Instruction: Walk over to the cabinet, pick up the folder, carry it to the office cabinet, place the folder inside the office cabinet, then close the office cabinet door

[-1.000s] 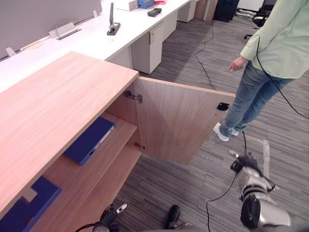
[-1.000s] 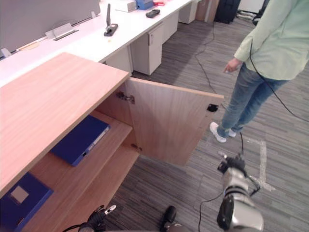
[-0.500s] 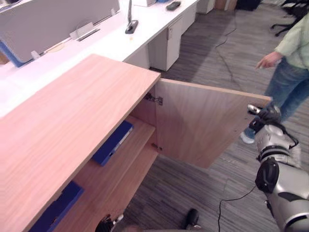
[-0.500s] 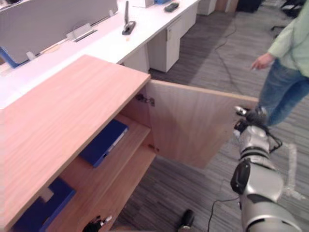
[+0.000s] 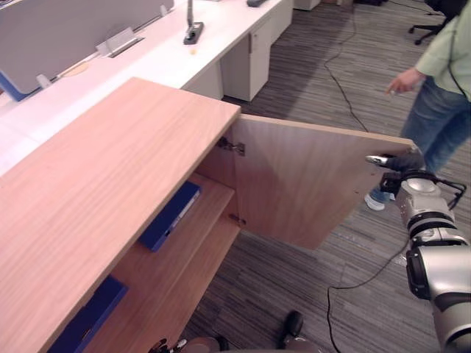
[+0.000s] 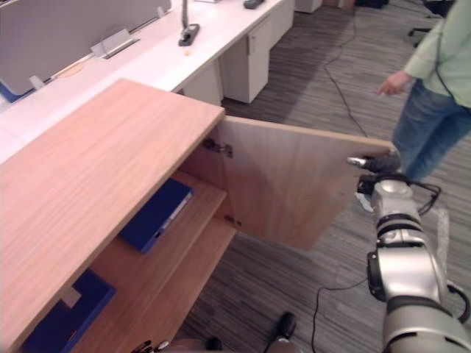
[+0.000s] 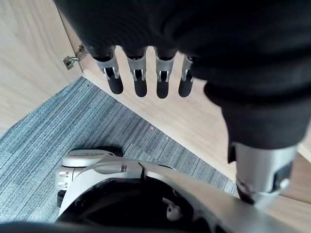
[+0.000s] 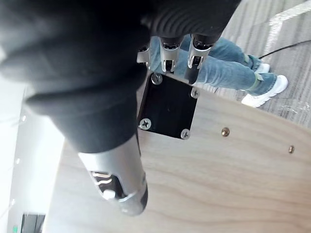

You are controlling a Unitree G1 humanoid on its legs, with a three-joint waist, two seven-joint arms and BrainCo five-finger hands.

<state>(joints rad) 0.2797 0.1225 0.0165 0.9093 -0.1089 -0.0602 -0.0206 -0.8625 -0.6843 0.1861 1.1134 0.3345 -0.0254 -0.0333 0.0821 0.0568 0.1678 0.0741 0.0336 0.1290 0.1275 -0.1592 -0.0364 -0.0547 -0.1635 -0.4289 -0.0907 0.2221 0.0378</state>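
Having risen to the free corner of the office cabinet door (image 5: 309,180), the right hand (image 5: 397,161), fingers straight, is risking slipping off when pushing.

head eyes look down, right wrist close, sharing the cabinet door (image 5: 309,184).

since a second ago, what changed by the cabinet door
The right hand rose from low over the floor to the free upper corner of the cabinet door, fingers straight by its black plate. Door still open, blue folder still on the shelf, left hand idle.
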